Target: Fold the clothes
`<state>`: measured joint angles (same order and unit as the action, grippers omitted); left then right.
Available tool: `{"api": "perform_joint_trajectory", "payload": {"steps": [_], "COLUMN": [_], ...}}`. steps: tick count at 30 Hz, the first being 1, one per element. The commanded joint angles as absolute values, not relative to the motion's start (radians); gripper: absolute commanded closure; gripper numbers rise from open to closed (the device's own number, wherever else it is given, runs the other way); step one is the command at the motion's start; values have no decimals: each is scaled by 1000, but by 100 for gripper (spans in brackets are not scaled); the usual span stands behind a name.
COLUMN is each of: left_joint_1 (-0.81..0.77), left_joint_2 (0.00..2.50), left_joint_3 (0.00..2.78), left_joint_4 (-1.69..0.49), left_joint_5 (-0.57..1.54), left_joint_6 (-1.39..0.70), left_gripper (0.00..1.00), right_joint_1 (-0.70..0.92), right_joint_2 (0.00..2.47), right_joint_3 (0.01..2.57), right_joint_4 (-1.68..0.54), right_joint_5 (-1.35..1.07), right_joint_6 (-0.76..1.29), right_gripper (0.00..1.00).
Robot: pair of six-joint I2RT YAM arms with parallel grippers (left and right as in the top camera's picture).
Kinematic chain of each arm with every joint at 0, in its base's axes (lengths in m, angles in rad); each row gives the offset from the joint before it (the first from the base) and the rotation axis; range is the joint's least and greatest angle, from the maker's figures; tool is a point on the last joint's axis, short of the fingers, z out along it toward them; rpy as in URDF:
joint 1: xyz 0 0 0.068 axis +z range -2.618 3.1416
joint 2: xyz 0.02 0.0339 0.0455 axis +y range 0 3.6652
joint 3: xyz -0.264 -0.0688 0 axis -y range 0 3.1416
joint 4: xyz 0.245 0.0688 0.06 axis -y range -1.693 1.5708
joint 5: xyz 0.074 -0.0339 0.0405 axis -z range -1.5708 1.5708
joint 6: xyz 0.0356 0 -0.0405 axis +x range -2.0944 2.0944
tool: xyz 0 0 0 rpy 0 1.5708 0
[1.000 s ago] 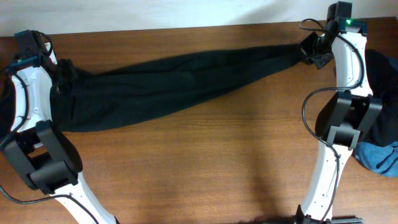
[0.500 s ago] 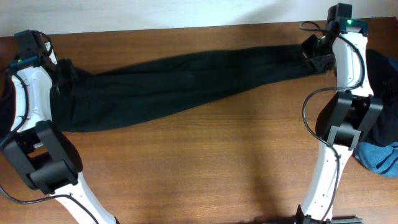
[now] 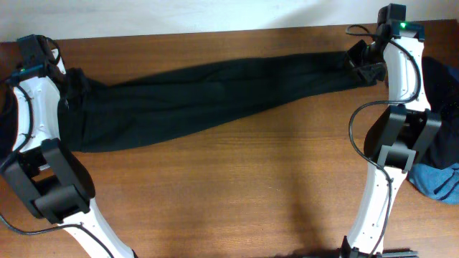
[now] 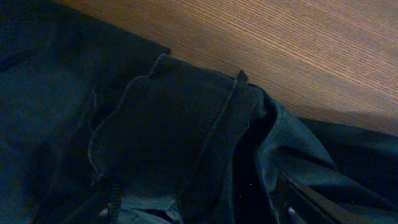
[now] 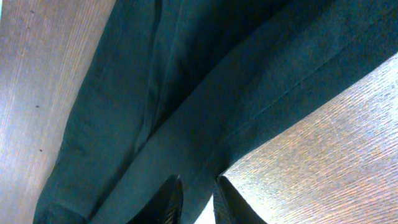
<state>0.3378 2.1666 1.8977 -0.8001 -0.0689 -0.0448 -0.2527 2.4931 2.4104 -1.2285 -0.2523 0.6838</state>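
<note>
A long pair of black trousers lies stretched across the wooden table, waist at the left and leg ends at the far right. My left gripper is over the waist. In the left wrist view its fingers stand wide apart, with the bunched waistband and a back pocket between and ahead of them. My right gripper is at the leg end. In the right wrist view its fingers are slightly parted at a narrow strip of the trouser leg.
A blue piece of clothing and another black garment lie at the right edge, behind the right arm's base. More dark fabric shows at the left edge. Bare table lies in front of the trousers.
My right gripper has shifted slightly, and the trouser leg end beside it has slackened a little. The left arm has not moved.
</note>
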Motion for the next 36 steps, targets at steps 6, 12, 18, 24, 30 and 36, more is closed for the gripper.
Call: {"api": "perform_joint_trajectory", "payload": {"steps": [6, 12, 18, 24, 30, 36], "left_joint_1": [343, 343, 343, 343, 343, 342], "left_joint_2": [2161, 2161, 2161, 2144, 2072, 2039], "left_joint_3": [1901, 1901, 1901, 1912, 1929, 1929], "left_joint_4": [-801, -802, -801, -801, -807, -883], "left_joint_5": [-80, -80, -80, -80, -80, -78], "left_joint_6": [-28, -28, -28, -28, -28, -30], "left_gripper": [21, 21, 21, 21, 22, 22], "right_joint_1": [-249, -249, -249, -249, -249, -249], "right_joint_2": [2460, 2460, 2460, 2460, 2460, 2460], "right_joint_3": [2384, 2321, 2307, 2308, 2308, 2308], "right_joint_4": [-1213, -1170, -1153, -1110, -1026, -948], "right_joint_5": [-232, -233, -232, -249, -301, -303], "right_joint_6": [690, 715, 715, 714, 716, 809], "right_gripper": [76, 76, 96, 96, 96, 96]}}
